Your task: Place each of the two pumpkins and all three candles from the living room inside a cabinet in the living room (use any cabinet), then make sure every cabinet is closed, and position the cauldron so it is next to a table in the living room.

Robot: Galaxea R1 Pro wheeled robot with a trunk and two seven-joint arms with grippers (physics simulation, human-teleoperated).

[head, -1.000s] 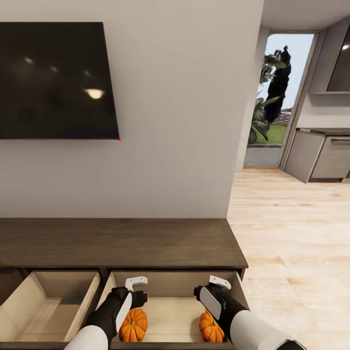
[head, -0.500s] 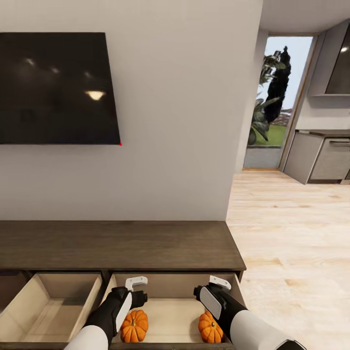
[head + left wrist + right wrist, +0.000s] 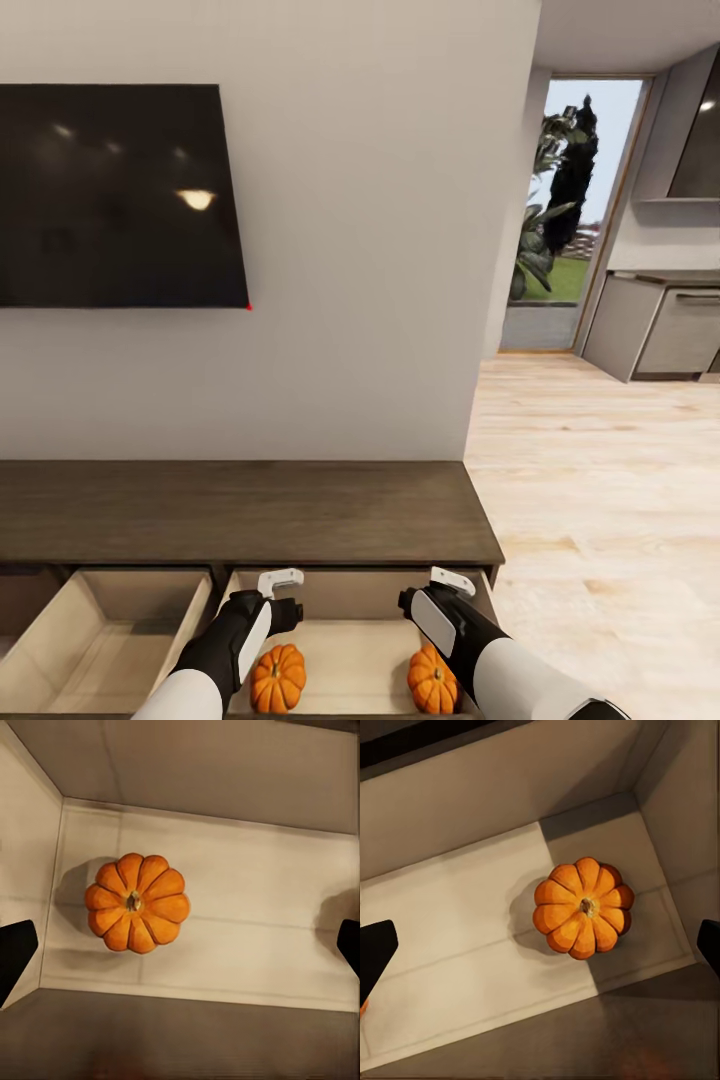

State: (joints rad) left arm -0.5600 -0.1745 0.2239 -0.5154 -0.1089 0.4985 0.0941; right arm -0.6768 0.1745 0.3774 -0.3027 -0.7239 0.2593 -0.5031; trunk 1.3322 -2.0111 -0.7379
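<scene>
A: Taking the cabinet (image 3: pixel 250 510) as the landmark, where are the pumpkins sitting?

B: Both are lying in its right-hand pulled-out drawer (image 3: pixel 350 655). The left pumpkin (image 3: pixel 278 678) is resting near the drawer's left wall, the right pumpkin (image 3: pixel 433 681) near its right wall, with bare pale floor between them.

A: And the claws?

B: The left claw (image 3: pixel 180 945) is hanging over the left pumpkin, its fingertips (image 3: pixel 16 952) spread wide at either side and touching nothing. The right claw (image 3: pixel 540 945) is hanging over the right pumpkin, equally released, dark tips well apart from the fruit.

A: How much room is showing around each pumpkin?

B: In the left wrist view the pumpkin is sitting just beside one side wall, apart from the back wall. In the right wrist view the other is lying close to a corner, with open floor stretching away on the far side.

A: Materials?

B: The cabinet's flat top is showing dark-brown wood grain; the drawer's interior is smooth, matte beige. The pumpkins are ribbed, bright orange, with short brownish stems. A second drawer (image 3: pixel 100 640) is standing open to the left, and light plank flooring (image 3: pixel 600 500) is running past the cabinet's right end.
</scene>
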